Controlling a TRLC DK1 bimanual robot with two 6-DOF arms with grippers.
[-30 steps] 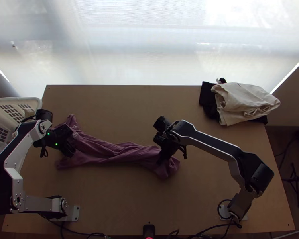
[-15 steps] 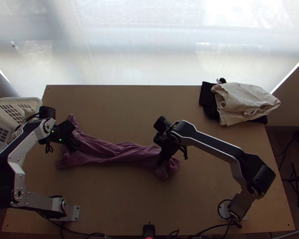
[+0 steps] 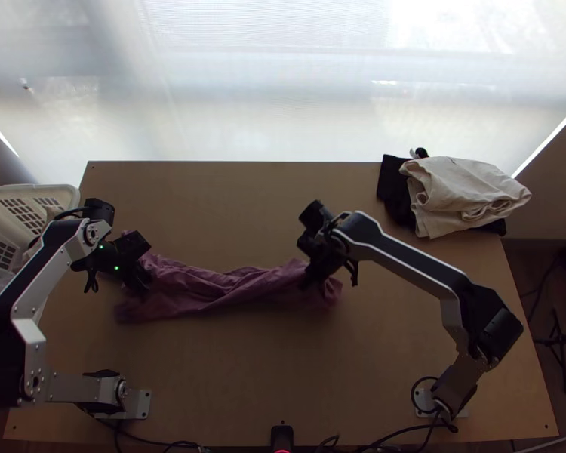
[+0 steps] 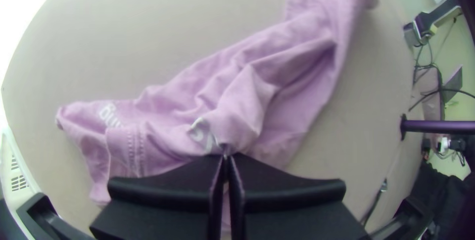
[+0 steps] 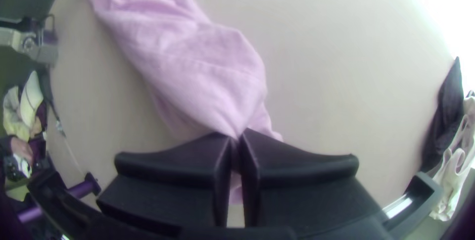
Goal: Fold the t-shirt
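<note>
The purple t-shirt (image 3: 223, 291) lies bunched in a long twisted strip across the left and middle of the table. At its left end is my left gripper (image 3: 141, 281), and at its right end my right gripper (image 3: 312, 279). In the left wrist view, the left gripper (image 4: 226, 158) is shut on a pinch of the t-shirt (image 4: 237, 96) beside white lettering. The right wrist view has the right gripper (image 5: 238, 138) shut on a gathered part of the t-shirt (image 5: 198, 67), with a bit of cloth behind the fingers.
A white plastic basket (image 3: 64, 198) stands at the table's left edge. Beige cloth (image 3: 464, 192) and black cloth (image 3: 392, 189) lie piled at the back right corner. Bare tabletop (image 3: 230, 211) stretches behind the t-shirt, and more lies in front of it.
My left gripper has moved right and is now shut on the cloth. My right gripper has shifted slightly toward the table's back. The t-shirt's left end has drawn inward and its folds have shifted.
</note>
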